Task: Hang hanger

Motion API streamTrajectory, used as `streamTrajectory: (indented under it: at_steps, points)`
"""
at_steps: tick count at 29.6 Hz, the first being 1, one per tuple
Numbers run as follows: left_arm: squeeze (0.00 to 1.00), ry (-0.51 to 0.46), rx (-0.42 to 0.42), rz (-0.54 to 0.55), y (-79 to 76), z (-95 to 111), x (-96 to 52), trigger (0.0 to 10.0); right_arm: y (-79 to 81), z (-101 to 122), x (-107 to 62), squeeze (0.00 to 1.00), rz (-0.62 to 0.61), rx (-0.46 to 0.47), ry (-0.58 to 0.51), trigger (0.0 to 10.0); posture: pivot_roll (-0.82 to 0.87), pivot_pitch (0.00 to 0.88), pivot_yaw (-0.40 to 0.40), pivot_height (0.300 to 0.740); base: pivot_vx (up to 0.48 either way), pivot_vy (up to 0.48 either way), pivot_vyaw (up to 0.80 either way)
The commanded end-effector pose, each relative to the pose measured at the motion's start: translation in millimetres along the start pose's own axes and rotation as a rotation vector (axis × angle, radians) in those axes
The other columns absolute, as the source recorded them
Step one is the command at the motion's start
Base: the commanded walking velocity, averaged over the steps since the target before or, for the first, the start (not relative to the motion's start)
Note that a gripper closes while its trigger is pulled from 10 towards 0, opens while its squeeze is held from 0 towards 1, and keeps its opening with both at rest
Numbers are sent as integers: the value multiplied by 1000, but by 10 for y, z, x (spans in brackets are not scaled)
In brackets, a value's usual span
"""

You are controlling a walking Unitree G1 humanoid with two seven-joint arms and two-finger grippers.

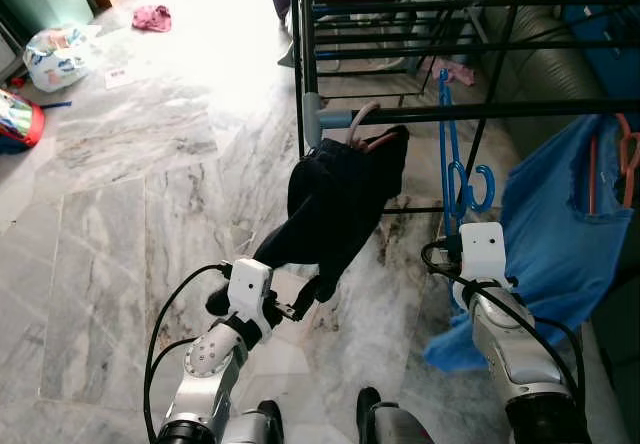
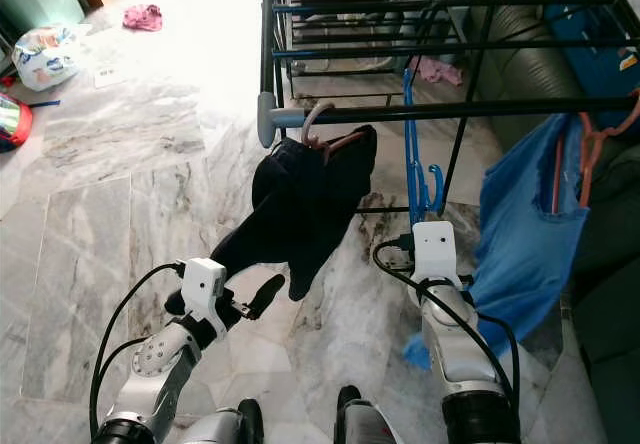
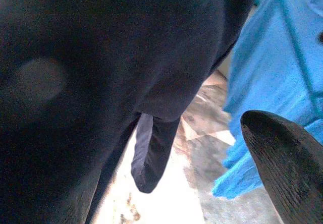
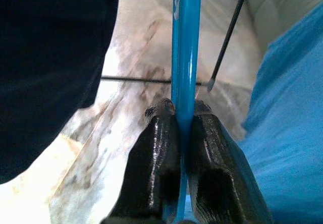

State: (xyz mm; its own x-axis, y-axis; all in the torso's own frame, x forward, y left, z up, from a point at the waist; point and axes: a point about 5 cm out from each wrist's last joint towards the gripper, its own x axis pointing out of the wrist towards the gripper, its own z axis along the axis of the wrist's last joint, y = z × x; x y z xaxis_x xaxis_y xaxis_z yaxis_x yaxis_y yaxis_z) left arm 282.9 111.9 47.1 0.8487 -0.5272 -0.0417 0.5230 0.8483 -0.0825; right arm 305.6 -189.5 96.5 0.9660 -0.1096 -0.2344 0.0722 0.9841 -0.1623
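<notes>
Hanger work at the drying rack [image 1: 420,112]: my right gripper [image 4: 184,114] is clamped on the blue hanger [image 1: 453,169], its two black fingers [image 4: 156,153] pressed together on either side of the thin blue bar, as the right wrist view shows plainly. From my head, that hanger stands upright just above my right wrist at about 1 o'clock, its top reaching up to the rack's near horizontal black bar; whether the hook is actually over the bar I cannot tell. At 12 o'clock a dark navy garment [image 1: 340,199] hangs from the same bar on a pinkish hanger [image 1: 372,129], right next to the rack's grey corner joint [image 1: 314,117], and it droops down toward my left arm. My left gripper [image 1: 300,307] sits low at about 11 o'clock, up against the lower edge of that dark garment; in the left wrist view one black fingertip [image 3: 282,163] stands free beside the cloth with the other hidden, so I cannot tell how its fingers are set. At 2 o'clock a blue garment [image 1: 555,229] hangs on an orange hanger [image 1: 628,154], just beside my right arm. Beneath everything lies the grey marble floor [image 1: 130,224]. Well apart at 10 o'clock lie a white plastic bag [image 1: 58,54] and a small pink cloth [image 1: 152,17], with a red and green object [image 1: 18,119] at the left edge.
</notes>
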Motion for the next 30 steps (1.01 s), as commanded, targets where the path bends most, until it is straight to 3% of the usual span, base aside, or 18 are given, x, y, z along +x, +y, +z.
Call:
streamTrajectory:
  at_steps: [1,9,19,25,30]
  points:
    - [0,-33,31,32,29,57,-16,10000,-89,107,-63,0,-45,7,-38,10000,-43,292,14,740,0,0,0]
    - [0,-66,33,40,29,177,4,10000,-184,252,-139,0,-80,10,-81,10000,-46,289,15,740,0,0,0]
    - [0,-68,36,59,41,185,20,10000,-364,515,-107,0,-113,2,-141,10000,-45,280,13,740,0,0,0]
    - [0,-53,44,86,60,206,58,10000,-492,683,19,0,-108,29,-154,10000,-42,275,10,740,0,0,0]
    - [0,-50,46,87,65,211,70,10000,-491,819,154,0,-62,59,-143,10000,-39,278,11,740,0,0,0]
